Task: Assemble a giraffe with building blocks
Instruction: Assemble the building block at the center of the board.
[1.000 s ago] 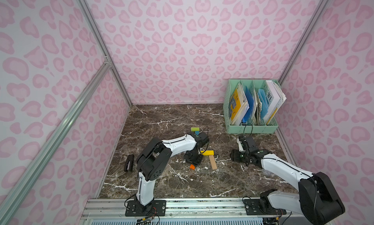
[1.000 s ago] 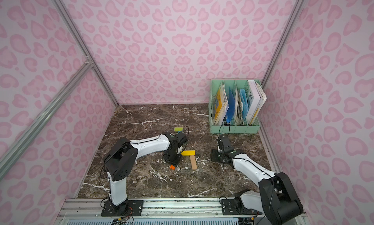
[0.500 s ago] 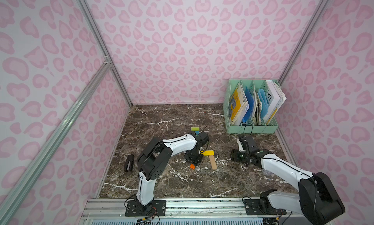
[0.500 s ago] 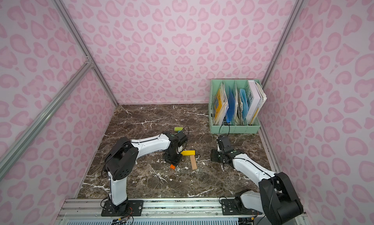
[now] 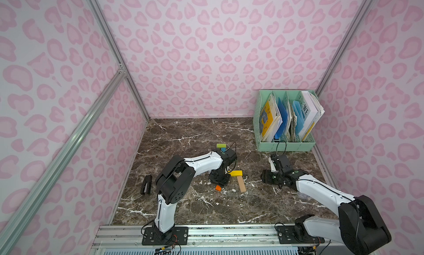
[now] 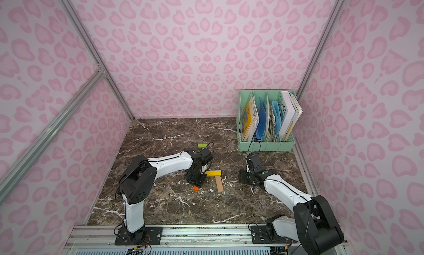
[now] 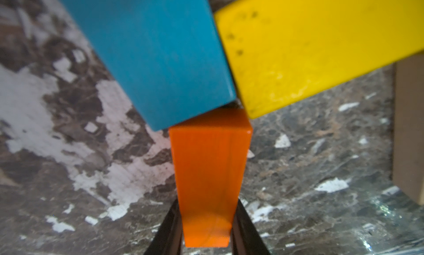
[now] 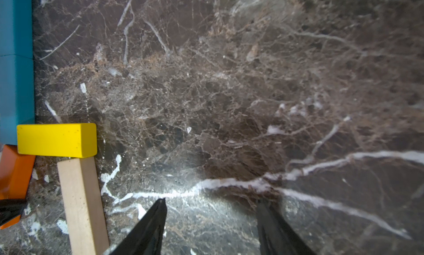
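Closest to us, our left gripper (image 7: 206,228) is clamped on the orange block (image 7: 210,173). Its far end touches the blue block (image 7: 156,54), just beside the yellow block (image 7: 321,47). Off to the side, our right gripper (image 8: 211,201) hangs over bare table (image 8: 252,104), jaws apart and empty. The tan block (image 8: 81,203) meets the yellow one's other end. Farther out, the green block (image 5: 221,145) lies by the far end of the blue neck, with the file rack (image 5: 284,146) beyond. We judge this is the last leg going in. Next we open and lift straight up, without nudging the giraffe (image 6: 213,173).
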`<state>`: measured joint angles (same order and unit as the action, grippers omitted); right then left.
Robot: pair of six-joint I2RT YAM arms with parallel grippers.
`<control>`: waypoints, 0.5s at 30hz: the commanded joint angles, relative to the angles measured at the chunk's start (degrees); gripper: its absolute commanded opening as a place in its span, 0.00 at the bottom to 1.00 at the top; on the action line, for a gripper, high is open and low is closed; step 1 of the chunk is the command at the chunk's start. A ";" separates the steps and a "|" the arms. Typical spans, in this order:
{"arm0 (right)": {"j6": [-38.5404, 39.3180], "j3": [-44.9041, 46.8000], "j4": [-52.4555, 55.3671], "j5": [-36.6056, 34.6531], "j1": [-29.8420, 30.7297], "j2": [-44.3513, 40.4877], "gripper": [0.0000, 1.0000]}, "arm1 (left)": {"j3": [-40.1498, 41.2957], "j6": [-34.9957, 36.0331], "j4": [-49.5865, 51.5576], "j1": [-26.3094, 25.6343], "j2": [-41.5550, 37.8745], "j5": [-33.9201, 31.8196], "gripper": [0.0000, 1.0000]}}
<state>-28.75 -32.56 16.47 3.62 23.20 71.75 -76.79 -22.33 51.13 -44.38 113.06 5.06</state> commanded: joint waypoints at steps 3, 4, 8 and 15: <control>-0.32 0.23 -0.56 0.00 0.00 -0.20 0.66 | 1.92 0.40 -5.87 -0.17 -1.27 -1.28 0.44; -0.37 0.30 -0.63 0.07 -0.04 -0.20 0.66 | 2.33 0.23 -5.96 -0.39 -1.85 -1.43 0.45; -0.85 0.39 -0.91 0.93 0.08 -0.05 0.66 | 3.97 -1.24 -5.97 -2.36 -5.48 -2.28 0.65; -0.96 -2.64 -0.56 -0.47 3.74 1.90 0.66 | 1.92 -5.37 -4.14 -6.67 -15.59 -3.17 0.97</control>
<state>-29.80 -33.67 16.51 4.29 25.23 72.69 -73.52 -25.69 46.46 -50.43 100.57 2.70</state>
